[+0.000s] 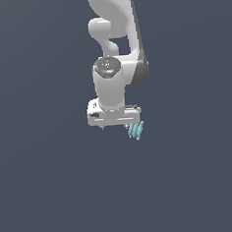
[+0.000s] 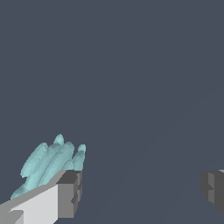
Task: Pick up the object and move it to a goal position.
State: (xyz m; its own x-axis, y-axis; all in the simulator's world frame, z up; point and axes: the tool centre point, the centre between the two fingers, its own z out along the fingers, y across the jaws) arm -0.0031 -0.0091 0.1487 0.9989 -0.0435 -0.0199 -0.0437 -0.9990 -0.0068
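Observation:
The object is a small pale teal ribbed thing, lying just under the end of the white gripper hand that is on the exterior view's right. My gripper points down over the dark floor and is open, with nothing between the jaws. In the wrist view the object sits on the outer side of one grey-tipped finger, close to or touching it. The other finger is far across the frame. The gap around the gripper's middle shows only floor.
The white arm rises above the hand in the exterior view. All around is a plain dark grey-blue floor; no goal marker or other object shows.

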